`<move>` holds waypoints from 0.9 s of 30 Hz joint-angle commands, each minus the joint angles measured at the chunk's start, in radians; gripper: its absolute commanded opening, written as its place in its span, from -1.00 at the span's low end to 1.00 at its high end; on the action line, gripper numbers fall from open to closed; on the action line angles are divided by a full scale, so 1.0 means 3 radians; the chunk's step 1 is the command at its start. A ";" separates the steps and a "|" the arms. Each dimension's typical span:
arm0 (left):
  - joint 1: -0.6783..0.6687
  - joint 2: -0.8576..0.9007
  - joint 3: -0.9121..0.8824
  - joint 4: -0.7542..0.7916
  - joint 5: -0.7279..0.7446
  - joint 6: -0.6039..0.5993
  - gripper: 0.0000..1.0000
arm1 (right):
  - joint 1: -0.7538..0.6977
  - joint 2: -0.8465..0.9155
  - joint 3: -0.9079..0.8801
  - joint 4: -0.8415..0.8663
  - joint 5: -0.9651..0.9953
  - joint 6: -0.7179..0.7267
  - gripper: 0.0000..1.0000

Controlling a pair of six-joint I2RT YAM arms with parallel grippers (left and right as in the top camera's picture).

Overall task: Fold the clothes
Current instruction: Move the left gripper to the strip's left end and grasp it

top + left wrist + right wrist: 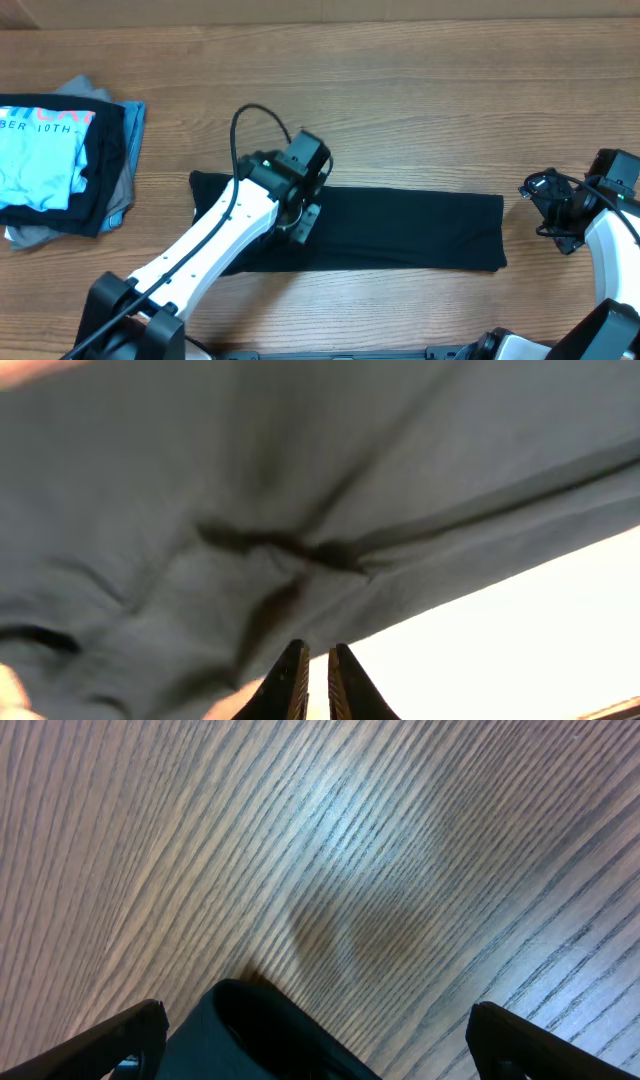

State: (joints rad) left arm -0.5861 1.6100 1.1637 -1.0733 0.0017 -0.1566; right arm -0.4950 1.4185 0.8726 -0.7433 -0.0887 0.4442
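Black and folded into a long band, the garment [420, 228] lies across the middle of the table [400, 100].
Toward its left end the left gripper [300, 222] is raised over the cloth, jaws narrow and almost together at the near edge; whether they pinch fabric I cannot tell. Just beyond the band's right end, the right gripper [548, 212] hangs wide open over bare wood. At far left, a light blue T-shirt [45, 150] tops a folded stack.

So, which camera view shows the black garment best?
The overhead view: the whole black garment lies there as a long folded strip on the table. The left wrist view shows only a close, creased patch of it and one edge. The right wrist view shows mostly table wood.
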 commanded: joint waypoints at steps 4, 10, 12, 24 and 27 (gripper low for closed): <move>0.0102 0.0207 -0.0519 0.0350 0.0309 -0.0367 -0.74 | 0.0000 -0.0011 0.0058 0.0019 0.0020 0.0005 1.00; 0.0186 0.0337 -0.0739 0.0679 0.0309 -0.0379 -0.74 | 0.0000 -0.0011 0.0058 0.0019 0.0020 0.0005 1.00; 0.0202 0.0411 -0.0823 0.0767 0.0347 -0.0379 -0.74 | 0.0000 -0.0011 0.0058 0.0019 0.0020 0.0005 1.00; 0.0209 0.0251 -0.0504 0.0534 0.1006 -0.0338 -0.92 | 0.0000 -0.0011 0.0058 0.0019 0.0020 0.0005 1.00; 0.0209 0.0066 -0.0381 0.0526 0.1094 -0.0359 -0.92 | 0.0000 -0.0011 0.0058 0.0019 0.0020 0.0005 1.00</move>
State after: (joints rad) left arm -0.5236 1.7123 0.9802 -0.9180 0.2424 -0.2596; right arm -0.4950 1.4185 0.8726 -0.7437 -0.0891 0.4438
